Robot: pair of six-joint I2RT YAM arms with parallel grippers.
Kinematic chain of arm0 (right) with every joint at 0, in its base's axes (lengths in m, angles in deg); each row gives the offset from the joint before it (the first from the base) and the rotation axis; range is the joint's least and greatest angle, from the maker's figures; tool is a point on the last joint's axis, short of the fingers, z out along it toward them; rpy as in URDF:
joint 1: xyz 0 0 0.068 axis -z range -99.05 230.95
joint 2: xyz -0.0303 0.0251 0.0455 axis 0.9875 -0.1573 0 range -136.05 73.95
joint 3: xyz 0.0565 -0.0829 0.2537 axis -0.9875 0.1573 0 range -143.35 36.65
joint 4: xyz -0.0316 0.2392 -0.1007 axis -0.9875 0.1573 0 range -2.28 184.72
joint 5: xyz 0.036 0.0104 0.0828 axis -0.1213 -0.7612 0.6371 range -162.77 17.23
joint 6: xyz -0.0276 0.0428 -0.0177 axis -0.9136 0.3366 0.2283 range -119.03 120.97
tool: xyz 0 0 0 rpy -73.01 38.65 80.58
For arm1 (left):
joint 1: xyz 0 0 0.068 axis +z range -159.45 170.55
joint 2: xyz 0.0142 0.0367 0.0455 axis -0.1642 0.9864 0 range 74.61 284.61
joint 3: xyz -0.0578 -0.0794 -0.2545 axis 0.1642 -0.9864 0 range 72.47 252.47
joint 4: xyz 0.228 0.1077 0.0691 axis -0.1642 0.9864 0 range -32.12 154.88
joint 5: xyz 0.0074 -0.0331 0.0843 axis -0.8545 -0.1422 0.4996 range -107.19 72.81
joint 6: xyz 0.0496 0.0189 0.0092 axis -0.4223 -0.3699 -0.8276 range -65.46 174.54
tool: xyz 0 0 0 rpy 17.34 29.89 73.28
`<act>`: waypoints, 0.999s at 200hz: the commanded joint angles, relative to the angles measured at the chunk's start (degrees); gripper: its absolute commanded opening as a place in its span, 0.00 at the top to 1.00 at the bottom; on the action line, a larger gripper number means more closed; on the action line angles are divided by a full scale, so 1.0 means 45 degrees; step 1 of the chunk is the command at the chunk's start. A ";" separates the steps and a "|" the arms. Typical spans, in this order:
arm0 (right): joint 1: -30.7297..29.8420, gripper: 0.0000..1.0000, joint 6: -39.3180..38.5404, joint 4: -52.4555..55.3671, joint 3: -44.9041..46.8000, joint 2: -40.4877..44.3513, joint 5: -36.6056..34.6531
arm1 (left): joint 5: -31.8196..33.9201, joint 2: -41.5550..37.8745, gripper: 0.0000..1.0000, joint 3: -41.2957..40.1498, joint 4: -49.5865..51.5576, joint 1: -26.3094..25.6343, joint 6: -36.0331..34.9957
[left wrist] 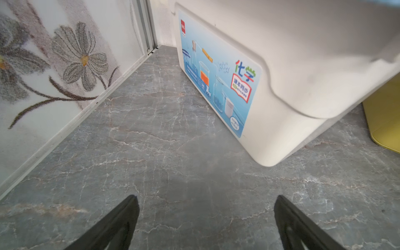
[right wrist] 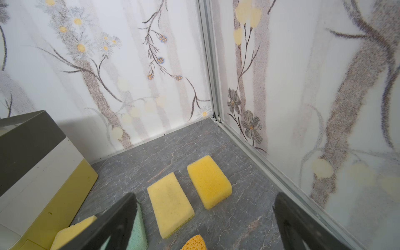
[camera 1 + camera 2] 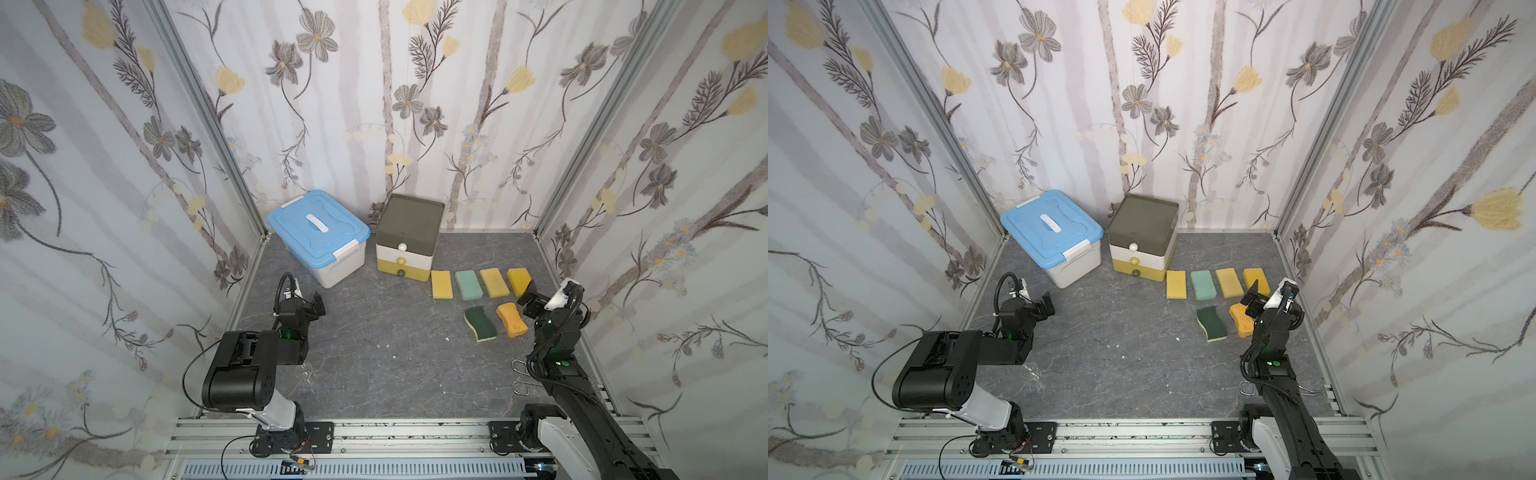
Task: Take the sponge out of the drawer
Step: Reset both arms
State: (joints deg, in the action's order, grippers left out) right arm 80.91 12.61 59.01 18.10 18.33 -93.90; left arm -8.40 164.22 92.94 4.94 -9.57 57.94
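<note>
The grey marble table (image 3: 374, 357) is walled on its left, far and right sides, with a broad bare middle between the arms; at the far side, the blue-lidded bin (image 3: 318, 226) and the three-drawer unit (image 3: 409, 232) stand just beside each other. The bin's sticker (image 1: 218, 73) reads "化学" and "课本同步". All three drawers are shut, hiding any sponge inside; loose sponges (image 3: 467, 284) lie right of the unit near the right gripper (image 2: 204, 199), spread wide and empty like the left gripper (image 1: 205, 201).
</note>
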 commanded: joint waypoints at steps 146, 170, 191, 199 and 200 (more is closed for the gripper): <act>0.0220 0.00 -0.1545 -0.5925 0.0173 -0.5372 0.3041 | -0.0060 0.0069 0.00 0.0217 -0.0297 -0.0110 -0.0221; 0.0203 0.00 -0.1668 -0.7137 0.0620 -0.5810 0.3415 | -0.0057 0.0070 0.00 0.0211 -0.0289 -0.0110 -0.0209; 0.0213 0.00 -0.1757 -0.7953 0.0885 -0.6291 0.3646 | -0.0059 0.0069 0.00 0.0212 -0.0304 -0.0115 -0.0218; 0.0214 0.00 -0.1783 -0.8389 0.1100 -0.6416 0.3683 | -0.0060 0.0080 0.00 0.0217 -0.0303 -0.0111 -0.0216; 0.0218 0.00 -0.1794 -0.8505 0.1146 -0.6443 0.3710 | -0.0051 0.0074 0.00 0.0217 -0.0294 -0.0111 -0.0212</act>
State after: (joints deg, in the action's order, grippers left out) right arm 81.83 5.62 30.25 21.51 -9.14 -79.87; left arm -9.18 164.50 93.57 4.98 -10.09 57.67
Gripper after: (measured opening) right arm 0.996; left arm 0.997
